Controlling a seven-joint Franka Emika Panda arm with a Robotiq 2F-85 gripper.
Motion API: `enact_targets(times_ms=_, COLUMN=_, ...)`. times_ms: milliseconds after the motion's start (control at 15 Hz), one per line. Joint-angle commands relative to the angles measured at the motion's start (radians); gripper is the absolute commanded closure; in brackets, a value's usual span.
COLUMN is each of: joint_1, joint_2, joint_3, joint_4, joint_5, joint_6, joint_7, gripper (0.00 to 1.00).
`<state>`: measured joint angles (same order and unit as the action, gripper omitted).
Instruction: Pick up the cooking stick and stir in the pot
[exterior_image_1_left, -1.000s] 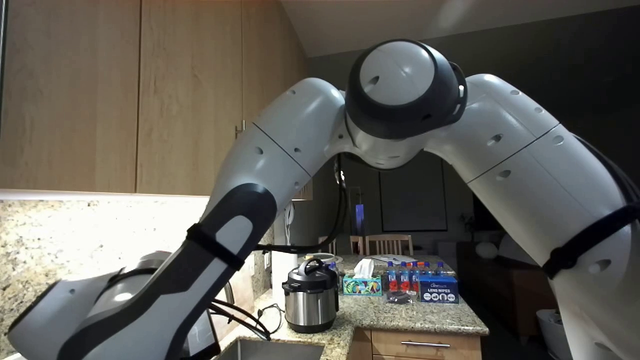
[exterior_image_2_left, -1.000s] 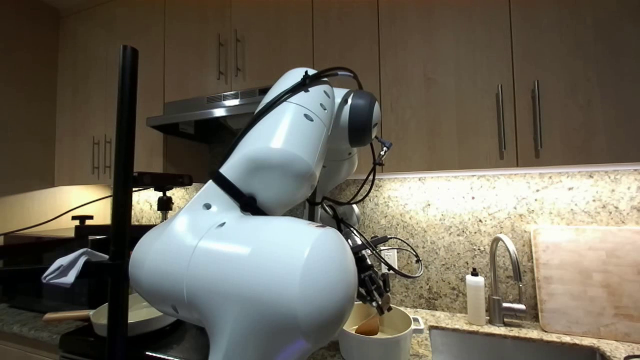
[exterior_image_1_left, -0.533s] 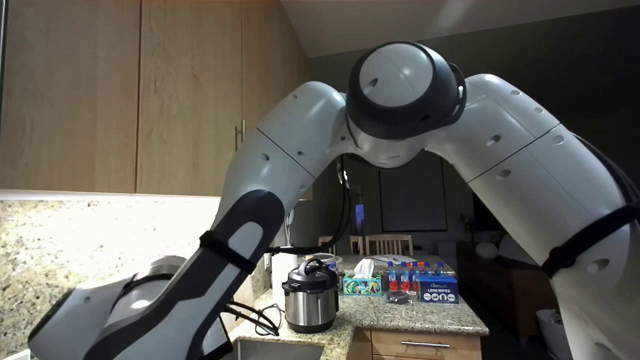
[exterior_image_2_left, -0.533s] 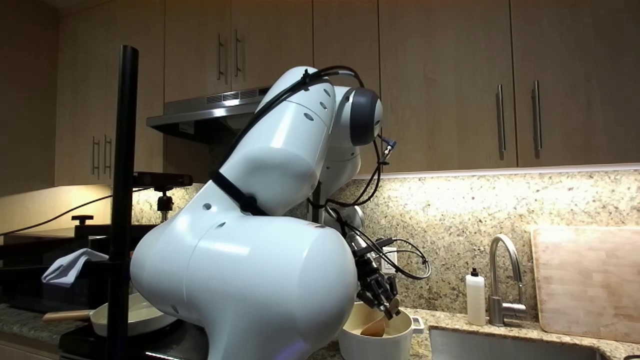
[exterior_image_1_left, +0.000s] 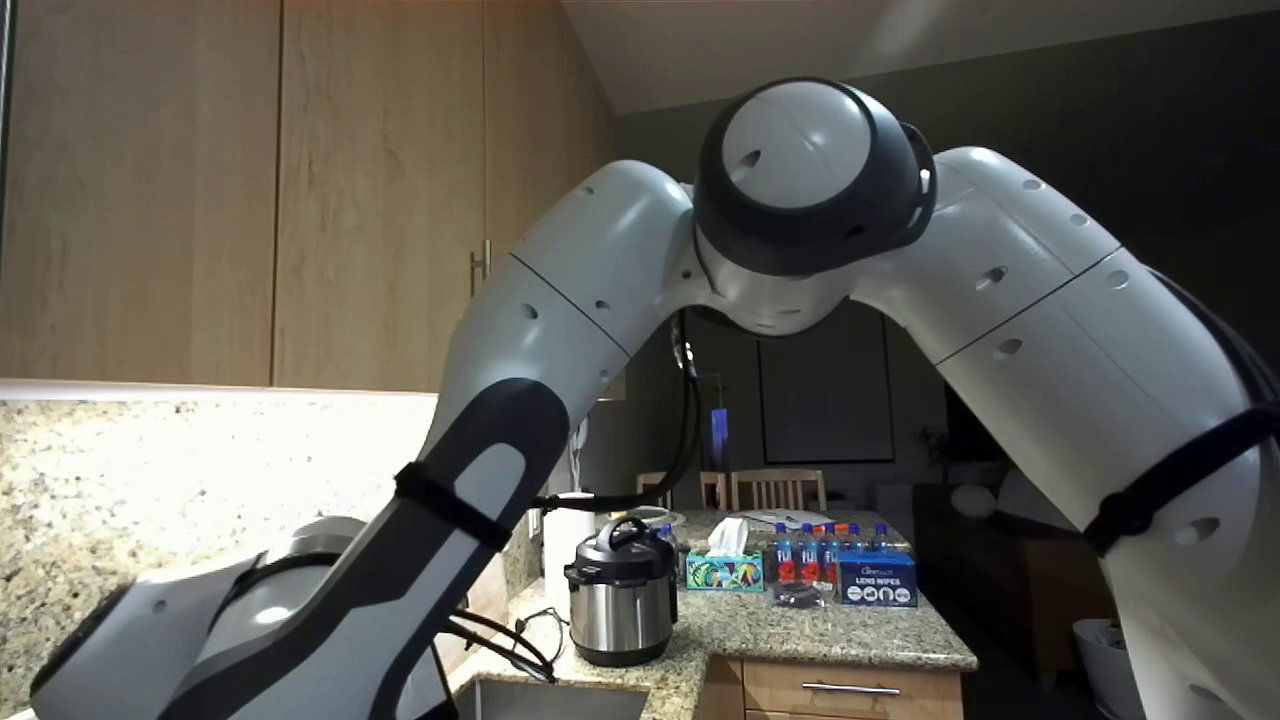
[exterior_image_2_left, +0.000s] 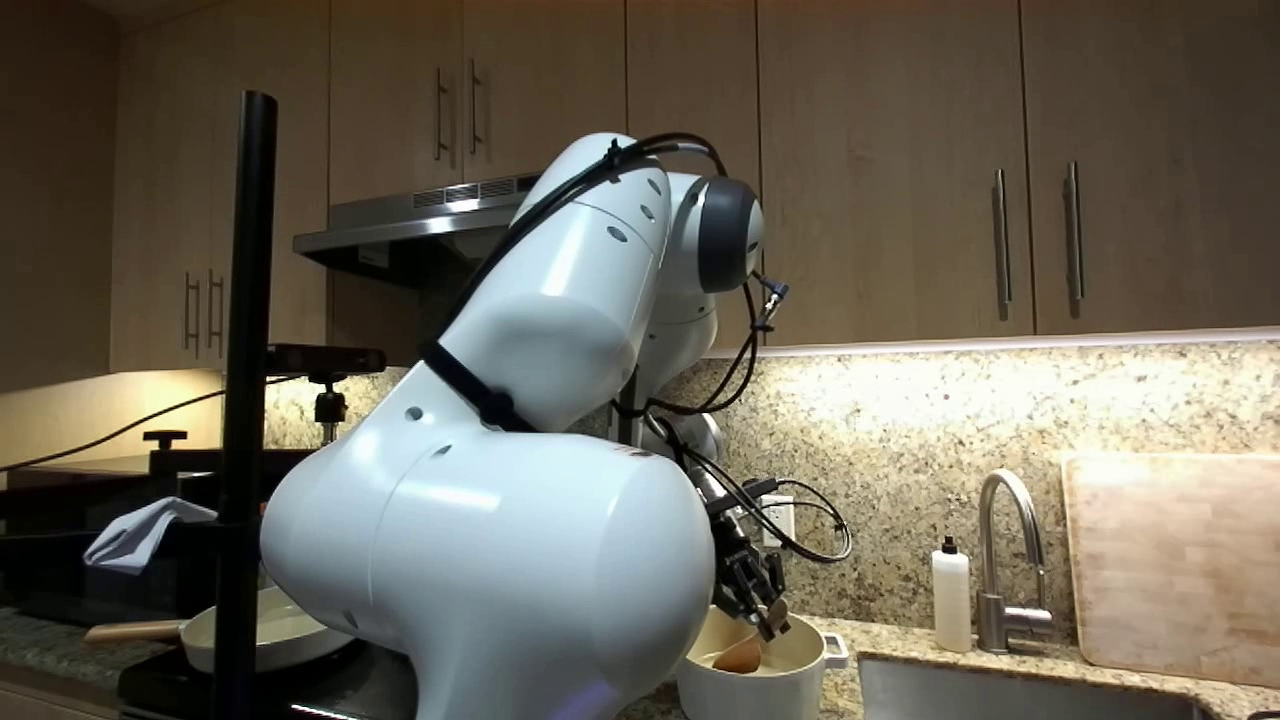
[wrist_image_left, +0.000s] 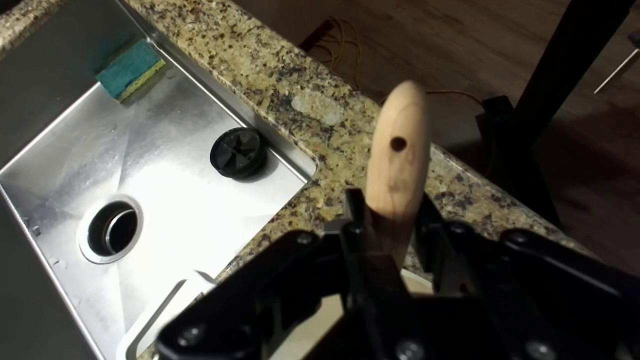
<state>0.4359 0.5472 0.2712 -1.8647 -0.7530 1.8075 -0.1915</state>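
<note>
With pincer (wrist_image_left: 394, 215) clamped round cooking stick (wrist_image_left: 400, 170) slanting down-left into pot (exterior_image_2_left: 752, 697), lower centre of exterior view; next, probably needs circling inside.

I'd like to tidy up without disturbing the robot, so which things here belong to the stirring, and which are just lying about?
Belong to the job:
cooking stick, held in the gripper
pot, with the stick's head inside

Just lying about:
frying pan
sponge
white bottle
tissue box
pressure cooker
lens wipes box

Pot wall (exterior_image_2_left: 750, 695) hems spoon head (exterior_image_2_left: 738, 657); bottle (exterior_image_2_left: 951, 602) stands clear.
</note>
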Motion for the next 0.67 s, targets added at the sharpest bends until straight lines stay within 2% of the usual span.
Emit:
enact_targets(times_ms=0, joint_1=-0.001, joint_2=0.015, joint_3=0.011, joint_4=0.019, joint_5=0.026, joint_6=0.010, joint_7=0.041, gripper=0.91)
enact_targets(times_ms=600, joint_1=-0.024, joint_2=0.041, joint_3=-0.018, joint_4=0.097, joint_5=0.057, joint_6=0.024, joint_7=0.028, gripper=0.91)
